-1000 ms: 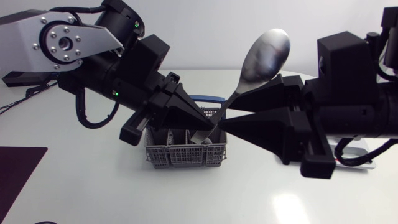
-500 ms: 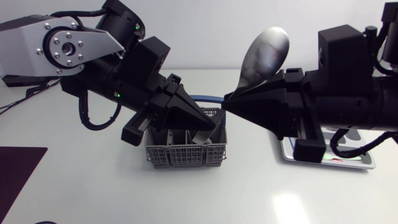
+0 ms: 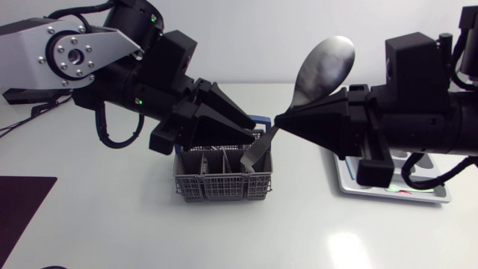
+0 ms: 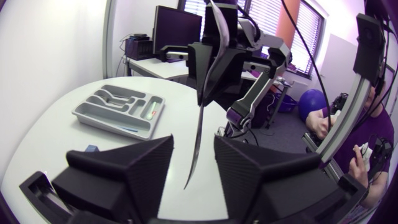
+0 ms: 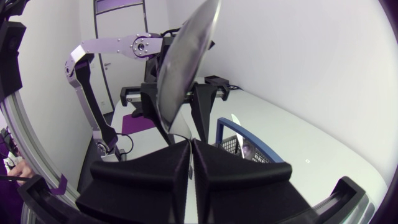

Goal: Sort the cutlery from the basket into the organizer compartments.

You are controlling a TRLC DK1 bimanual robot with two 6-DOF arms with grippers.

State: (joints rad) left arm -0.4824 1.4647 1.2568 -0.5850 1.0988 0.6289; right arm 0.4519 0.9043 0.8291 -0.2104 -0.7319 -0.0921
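Noted a dark purple flat mat [image 3: 22, 205] at the front left corner of the white table [image 3: 112, 232]. Found the left matte black wedge-fingered gripper [image 3: 254, 128] just above a blue-handled grey wire-mesh basket [image 3: 222, 185], fingers [image 4: 124, 168] spread apart and clasping nothing. Saw that basket standing upright near the table's middle, well apart from every edge. Found a large shiny metal spoon [image 3: 325, 63] raised in the air over the basket, bowl uppermost and handle slanting down. Saw the handle's lower end passing between the spread left fingers, a gap on either side. Found the right matte black wedge-fingered gripper [image 3: 278, 121] clamped tight on the handle's middle, its tips near those of the other gripper. Noted a grey plastic organizer tray [image 3: 345, 185] lying flat near the table's right edge, partly hidden under the right arm
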